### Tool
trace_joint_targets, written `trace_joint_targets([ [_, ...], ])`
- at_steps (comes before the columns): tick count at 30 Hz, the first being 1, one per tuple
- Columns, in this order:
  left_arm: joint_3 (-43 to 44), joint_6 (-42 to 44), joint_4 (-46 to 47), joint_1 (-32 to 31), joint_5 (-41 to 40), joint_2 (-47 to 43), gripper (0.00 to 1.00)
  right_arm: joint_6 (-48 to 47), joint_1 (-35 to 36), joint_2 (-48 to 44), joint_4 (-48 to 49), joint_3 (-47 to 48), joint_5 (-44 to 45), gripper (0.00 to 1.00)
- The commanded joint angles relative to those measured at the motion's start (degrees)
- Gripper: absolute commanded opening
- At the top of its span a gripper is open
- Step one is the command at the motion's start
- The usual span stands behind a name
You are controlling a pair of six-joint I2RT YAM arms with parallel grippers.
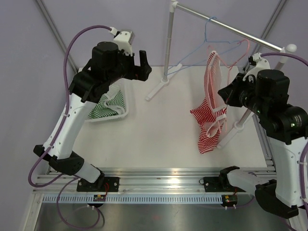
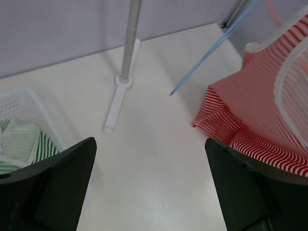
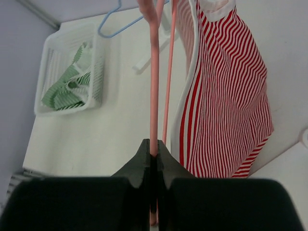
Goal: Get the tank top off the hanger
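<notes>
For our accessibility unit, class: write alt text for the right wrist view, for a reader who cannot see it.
The right gripper is pinched shut on a thin bar of the pink hanger, which runs up the frame's middle. A red-and-white striped tank top hangs just right of it; a white basket holding green-striped cloth sits upper left.

The left pincer stood wide open above the white worktop. A red-striped tank top hung at right, just beside a blue hanger. A white basket holding green-striped cloth sat at left.
</notes>
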Motion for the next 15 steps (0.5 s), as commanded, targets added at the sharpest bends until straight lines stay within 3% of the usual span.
trace_joint_targets([
  [1, 3.57, 2.99, 7.5, -4.83, 4.35, 1.11, 0.99, -5.57, -0.21, -3.58, -2.16, 1.01, -17.83, 0.0],
  [9, 4.36, 4.4, 13.5, -13.36, 4.7, 3.21, 0.99, -7.06, -0.29, -6.83, -5.08, 0.48, -41.74, 0.0],
  [15, 1.73, 7.74, 13.59, -17.31, 3.12, 3.22, 0.96, -6.36, -0.29, -5.96, -6.13, 4.08, -45.46, 0.0],
])
